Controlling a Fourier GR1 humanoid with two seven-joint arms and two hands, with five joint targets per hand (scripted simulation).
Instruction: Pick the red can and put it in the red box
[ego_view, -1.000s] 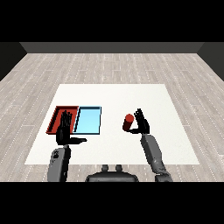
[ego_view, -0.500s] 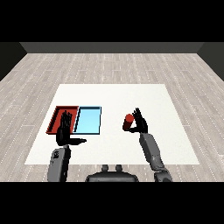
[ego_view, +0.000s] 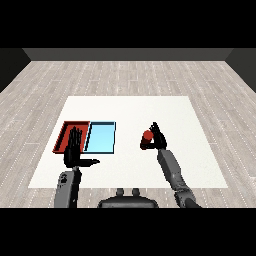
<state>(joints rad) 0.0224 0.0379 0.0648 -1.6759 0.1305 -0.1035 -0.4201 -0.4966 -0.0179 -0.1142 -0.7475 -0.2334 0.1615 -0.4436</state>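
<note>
A small red can (ego_view: 147, 136) stands upright on the white table, right of the trays. My right hand (ego_view: 156, 137) is against its right side with fingers still open and thumb across its near side. The red tray (ego_view: 66, 132) lies at the left, with the light blue tray (ego_view: 101, 137) beside it on the right. Over the red tray's near edge my left hand (ego_view: 74, 152) is raised, its fingers straight and thumb stuck out to the right, holding nothing.
The white table (ego_view: 130, 110) stretches wide behind and to the right of the can. Grey plank floor surrounds it.
My right hand has closed in on the red can, its fingers not yet wrapped round it. The left hand has stayed where it was.
</note>
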